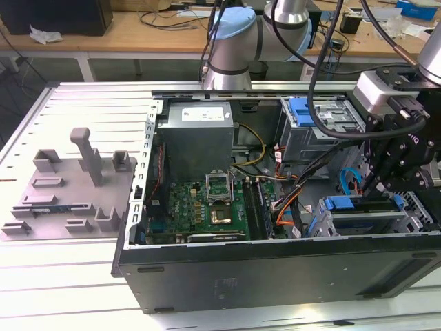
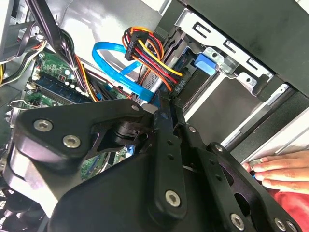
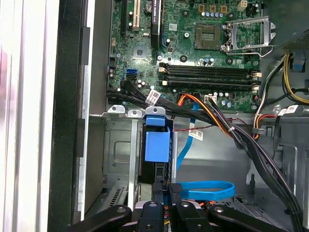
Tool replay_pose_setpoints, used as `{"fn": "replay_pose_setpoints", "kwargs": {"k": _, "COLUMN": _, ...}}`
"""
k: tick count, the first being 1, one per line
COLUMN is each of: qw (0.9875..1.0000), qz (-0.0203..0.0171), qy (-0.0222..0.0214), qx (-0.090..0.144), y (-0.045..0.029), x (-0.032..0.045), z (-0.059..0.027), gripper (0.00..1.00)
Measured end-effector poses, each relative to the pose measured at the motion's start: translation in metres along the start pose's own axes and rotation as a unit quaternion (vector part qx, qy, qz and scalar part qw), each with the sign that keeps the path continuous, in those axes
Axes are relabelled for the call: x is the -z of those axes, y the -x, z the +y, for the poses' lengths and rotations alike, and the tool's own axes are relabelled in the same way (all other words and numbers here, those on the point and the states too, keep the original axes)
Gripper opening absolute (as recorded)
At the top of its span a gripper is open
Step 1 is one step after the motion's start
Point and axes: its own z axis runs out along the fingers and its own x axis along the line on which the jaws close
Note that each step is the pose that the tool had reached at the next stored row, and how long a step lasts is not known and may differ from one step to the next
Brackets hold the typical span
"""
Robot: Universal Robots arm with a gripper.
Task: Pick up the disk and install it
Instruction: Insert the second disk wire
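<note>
Low inside computer case [image 1: 275, 276], hand [image 3: 166, 193] near drive cage [image 3: 120, 145]

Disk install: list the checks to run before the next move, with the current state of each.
1. People clear of the machine: not ok. A hand rests beside the case in the second wrist view.
2. Case open: ok. The computer case has its side off.
3. Gripper lined up with the drive bay: ok in the first wrist view.
4. Cables clear: not ok. The blue cable loops right beside the gripper.
5. Disk fully seated: cannot tell.
</note>
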Motion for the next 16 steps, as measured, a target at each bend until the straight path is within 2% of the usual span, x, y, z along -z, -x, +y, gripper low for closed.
{"fn": "replay_pose_setpoints", "kwargs": {"k": 16, "qw": 1.0000, "qz": 0.0011, "qy": 0.0000, "qx": 0.000, "y": 0.0000, "x": 0.0012, "z": 0.0000, "gripper": 0.16}}
